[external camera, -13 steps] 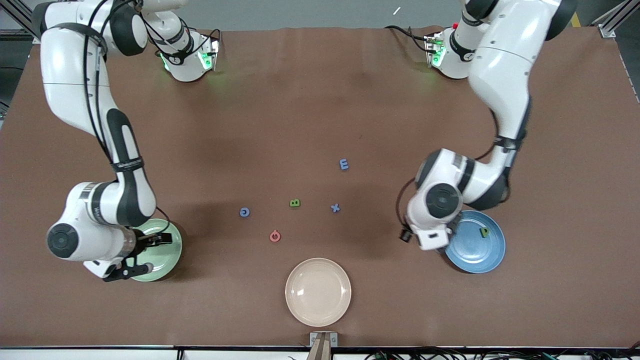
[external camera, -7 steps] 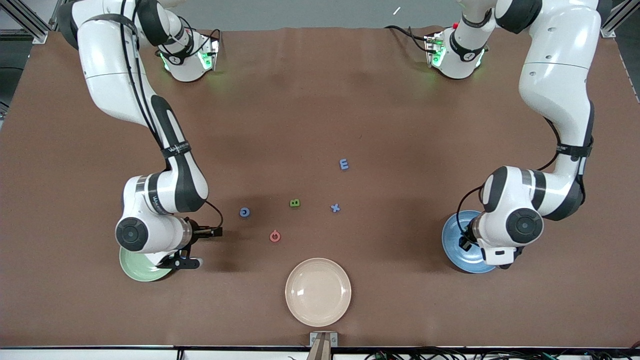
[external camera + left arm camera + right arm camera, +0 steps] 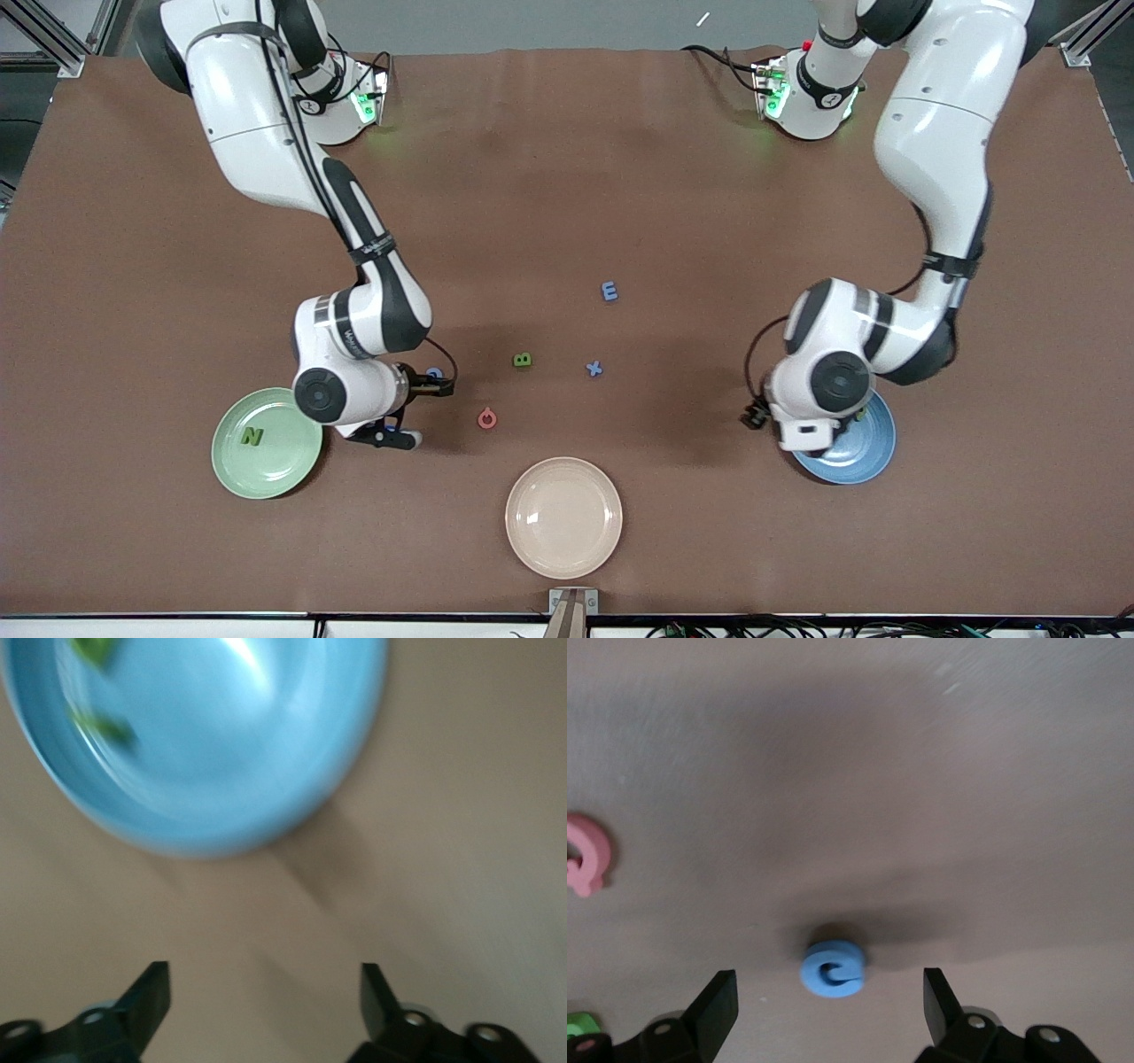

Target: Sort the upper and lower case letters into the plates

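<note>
We count three plates (image 3: 266,483): green, blue, cream. Eight letters (image 3: 609,291) show; N, B, E, x readable. Right gripper (image 3: 824,1010) open over a blue letter; left gripper (image 3: 266,1010) open, empty.

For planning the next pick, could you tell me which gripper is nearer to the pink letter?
The right. The right gripper hangs open beside the pink letter, over a blue letter; the left gripper, also open, is by the blue plate.

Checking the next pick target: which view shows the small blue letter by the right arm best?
The right wrist view: the small blue letter lies whole between the right gripper's open fingers. The front view shows only a sliver; the left wrist view, nothing.
</note>
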Tool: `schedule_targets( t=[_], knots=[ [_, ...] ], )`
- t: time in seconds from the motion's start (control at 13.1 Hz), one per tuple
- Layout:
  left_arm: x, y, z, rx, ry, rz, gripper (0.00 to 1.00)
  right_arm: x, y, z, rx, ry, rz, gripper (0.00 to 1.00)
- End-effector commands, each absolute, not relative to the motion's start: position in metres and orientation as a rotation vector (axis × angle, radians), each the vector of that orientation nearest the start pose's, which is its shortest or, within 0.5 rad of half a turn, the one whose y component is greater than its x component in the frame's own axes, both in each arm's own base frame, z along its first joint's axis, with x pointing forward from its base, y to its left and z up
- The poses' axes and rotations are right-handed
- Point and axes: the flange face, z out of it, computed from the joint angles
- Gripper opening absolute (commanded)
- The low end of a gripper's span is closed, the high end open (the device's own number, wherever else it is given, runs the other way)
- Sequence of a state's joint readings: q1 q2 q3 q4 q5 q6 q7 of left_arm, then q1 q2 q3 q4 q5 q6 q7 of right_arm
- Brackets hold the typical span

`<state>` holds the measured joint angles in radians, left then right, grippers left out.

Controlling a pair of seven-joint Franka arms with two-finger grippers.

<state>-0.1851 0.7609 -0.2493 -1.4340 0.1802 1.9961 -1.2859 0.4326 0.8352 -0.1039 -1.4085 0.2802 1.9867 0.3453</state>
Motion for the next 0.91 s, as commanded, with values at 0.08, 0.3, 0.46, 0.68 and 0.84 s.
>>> schedule_targets(
  t=[0.08,0.3,0.46,0.68,0.84],
  knots=[
    [0.616,-0.379,0.249,-2.917,-1.011,0.081,0.94,0.633,0.256,0.166,-3.057,0.226,0.394,0.92],
    [0.596,-0.435,0.234,-3.07,-0.905,-0.015,0.82,0.632,0.253,0.164,-3.103,0.177,0.38,0.86],
    [0.588,-0.462,0.212,-3.113,-0.815,-0.019,0.75,0.631,0.253,0.165,-3.105,0.174,0.399,0.74],
    [0.581,-0.478,0.198,-3.097,-0.751,-0.069,0.59,0.627,0.252,0.17,-3.107,0.173,0.444,0.54],
    [0.576,-0.483,0.196,-3.098,-0.737,-0.066,0.48,0.626,0.25,0.17,-3.107,0.176,0.463,0.39]
  ],
)
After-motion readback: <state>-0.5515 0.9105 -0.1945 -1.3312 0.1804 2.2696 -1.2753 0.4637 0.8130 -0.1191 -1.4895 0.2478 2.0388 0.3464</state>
